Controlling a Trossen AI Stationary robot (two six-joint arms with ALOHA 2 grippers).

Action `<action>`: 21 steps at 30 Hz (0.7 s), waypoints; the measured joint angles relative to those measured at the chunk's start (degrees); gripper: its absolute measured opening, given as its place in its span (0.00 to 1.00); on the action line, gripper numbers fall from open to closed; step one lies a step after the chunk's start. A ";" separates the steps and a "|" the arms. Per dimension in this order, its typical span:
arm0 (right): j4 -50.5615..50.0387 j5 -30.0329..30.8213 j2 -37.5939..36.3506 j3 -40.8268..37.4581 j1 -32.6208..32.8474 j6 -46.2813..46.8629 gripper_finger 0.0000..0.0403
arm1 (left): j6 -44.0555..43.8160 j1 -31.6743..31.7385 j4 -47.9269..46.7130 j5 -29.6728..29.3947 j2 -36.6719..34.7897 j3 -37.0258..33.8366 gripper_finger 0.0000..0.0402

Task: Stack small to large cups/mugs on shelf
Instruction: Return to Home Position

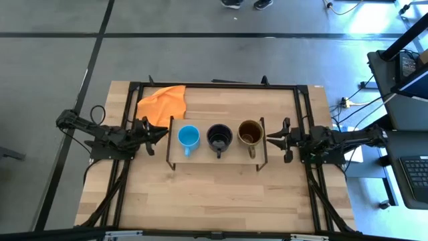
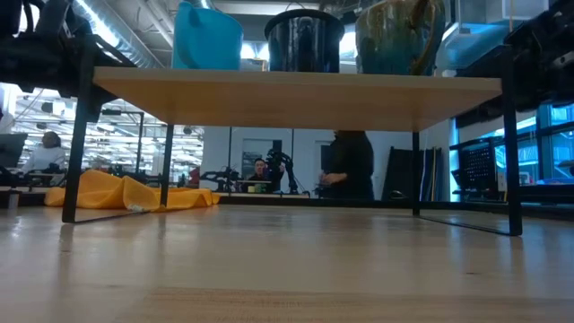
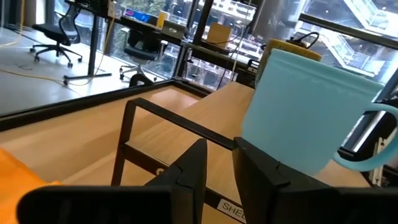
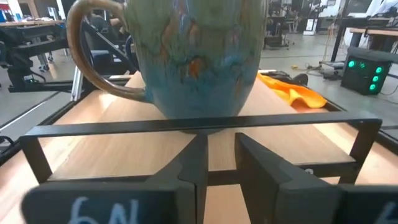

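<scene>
My gripper points at the shelf, its two dark fingers set with only a narrow gap between them and holding nothing. Just past the fingertips, behind the shelf's black end rail, a big mug glazed brown and blue-green stands upright on the wooden board. An orange cloth lies farther off.

Past twelve o'clock of the light-wood table we see smooth grey floor crossed by dark lines; at three o'clock — a black desk keyboard. Farther off we spot a black wheeled office chair, bluish daylit windows and a dark-clothed standing person.
</scene>
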 joint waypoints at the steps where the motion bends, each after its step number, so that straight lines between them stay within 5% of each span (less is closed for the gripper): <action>1: -0.01 -0.05 0.27 0.00 0.00 0.12 0.20 | 0.03 0.00 0.00 0.34 0.00 0.00 0.18; 21: 0.01 -0.03 2.99 0.00 0.00 1.45 0.20 | 0.04 0.00 0.00 1.41 0.00 0.00 0.18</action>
